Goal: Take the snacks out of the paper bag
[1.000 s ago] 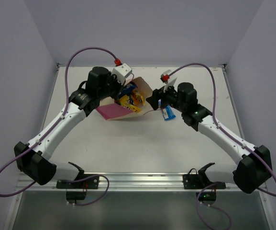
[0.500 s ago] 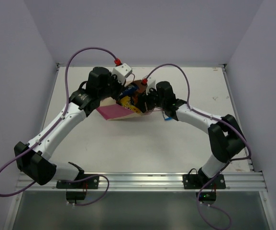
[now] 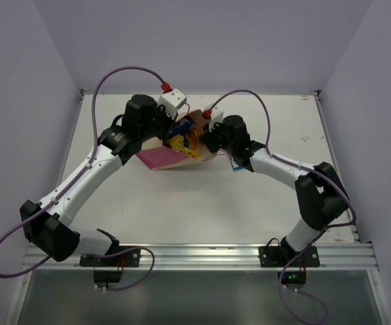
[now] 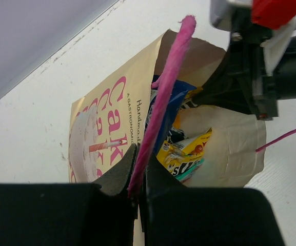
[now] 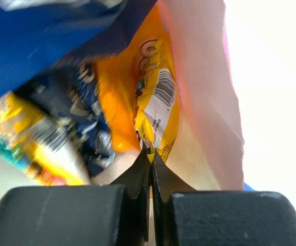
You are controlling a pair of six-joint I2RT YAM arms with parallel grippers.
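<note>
The paper bag point(image 3: 160, 158) lies on its side at the table's middle, mouth facing right. My left gripper point(image 4: 137, 177) is shut on its pink string handle point(image 4: 169, 84) and holds the mouth up. Inside lie snacks: a yellow pouch point(image 4: 188, 149) and a blue wrapper point(image 4: 174, 101). My right gripper point(image 5: 151, 154) reaches into the bag mouth point(image 3: 196, 135) and is shut on the lower edge of a yellow wrapper point(image 5: 160, 95), beside an orange pouch point(image 5: 114, 102) and a blue wrapper point(image 5: 45, 41). One blue snack point(image 3: 236, 163) lies on the table right of the bag.
The bag's tan inner wall point(image 5: 204, 107) is close on the right of my right fingers. The right gripper covers only the upper right of the bag mouth in the left wrist view. Purple cables arch over both arms. The table's back wall is just behind the bag.
My right arm has swung left from beside the blue snack into the bag mouth, and its jaws have shut on the yellow wrapper. The left arm keeps its hold on the handle.
</note>
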